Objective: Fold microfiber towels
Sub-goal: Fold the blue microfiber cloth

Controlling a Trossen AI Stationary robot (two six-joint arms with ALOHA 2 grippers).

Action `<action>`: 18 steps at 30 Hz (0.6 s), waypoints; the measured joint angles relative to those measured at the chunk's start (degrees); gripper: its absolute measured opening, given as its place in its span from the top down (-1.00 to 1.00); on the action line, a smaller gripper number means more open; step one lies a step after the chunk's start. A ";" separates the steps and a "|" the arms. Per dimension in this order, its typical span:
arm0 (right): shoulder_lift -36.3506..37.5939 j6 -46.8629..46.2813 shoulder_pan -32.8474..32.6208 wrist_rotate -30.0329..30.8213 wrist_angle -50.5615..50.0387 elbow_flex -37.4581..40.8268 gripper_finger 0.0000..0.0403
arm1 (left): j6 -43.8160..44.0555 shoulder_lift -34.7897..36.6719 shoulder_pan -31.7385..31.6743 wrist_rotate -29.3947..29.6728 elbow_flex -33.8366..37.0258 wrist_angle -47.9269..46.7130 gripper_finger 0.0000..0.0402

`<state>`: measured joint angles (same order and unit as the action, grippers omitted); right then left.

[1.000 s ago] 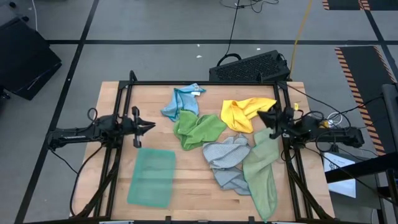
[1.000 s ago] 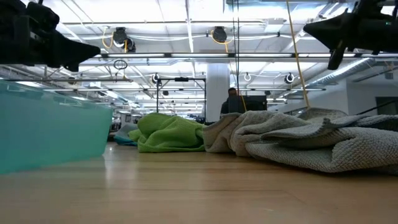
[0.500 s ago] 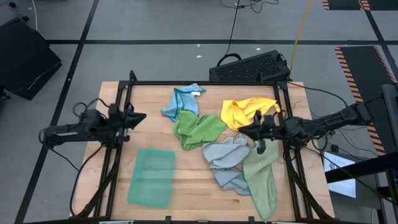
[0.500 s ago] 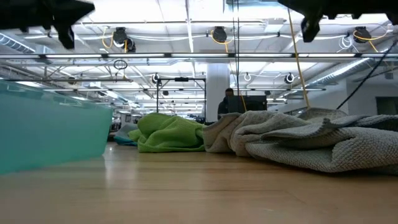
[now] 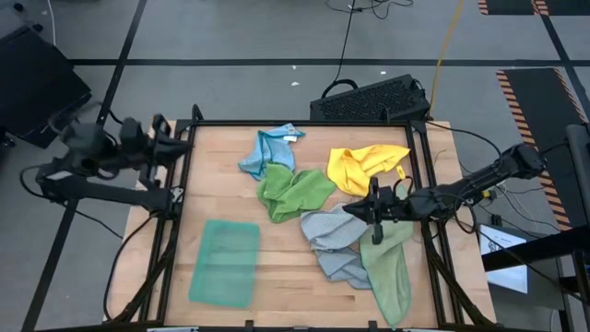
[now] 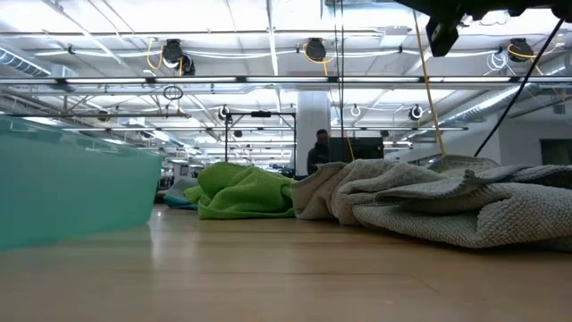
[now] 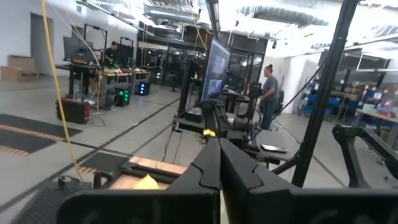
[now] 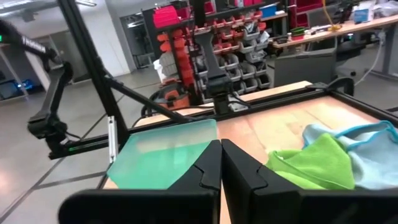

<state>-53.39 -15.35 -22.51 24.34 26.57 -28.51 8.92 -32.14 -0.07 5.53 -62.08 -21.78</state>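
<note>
A teal bin stood at the table's near left; five towels sat crumpled toward the centre and right. The right gripper (image 5: 354, 208), fingers pressed together and empty, hung over the grey towel (image 5: 334, 235); the left gripper (image 5: 184, 145) was likewise closed at the far-left edge. Soft, limp cloth is probably best pinched at a corner.

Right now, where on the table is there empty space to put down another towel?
Bare wood shows along the left, above the teal bin, up to the table far edge beside the light blue towel. A smaller patch lies between the teal bin and the grey towel. The right half is crowded: bright green towel, yellow towel, grey and sage towel bunch together.
</note>
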 joint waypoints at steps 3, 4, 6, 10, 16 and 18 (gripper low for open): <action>0.00 0.29 -0.92 0.02 -0.06 0.00 1.00 | -0.23 -6.15 0.21 0.06 -10.52 -7.82 0.99; 0.00 0.81 -1.15 0.00 -0.09 0.00 1.00 | -0.29 -8.25 0.21 0.03 -13.91 -10.54 0.99; 0.00 1.70 -1.50 -0.02 -0.14 0.00 1.00 | -0.25 -12.36 0.21 -0.80 -20.83 -15.84 0.99; 0.00 2.58 -1.61 -0.07 -0.20 0.00 1.00 | -0.31 -19.69 0.21 -4.02 -33.38 -22.96 0.99; 0.02 2.35 -1.61 -0.28 -0.21 0.00 1.00 | -1.35 -29.01 0.19 -3.97 -47.67 -29.55 0.99; 0.03 0.58 -1.61 -0.35 -0.13 0.00 1.00 | -1.32 -31.63 0.21 -3.92 -50.82 -30.80 0.99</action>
<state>-53.36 -14.77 -24.12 23.98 26.44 -28.51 7.60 -63.77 0.14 1.61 -112.90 -52.58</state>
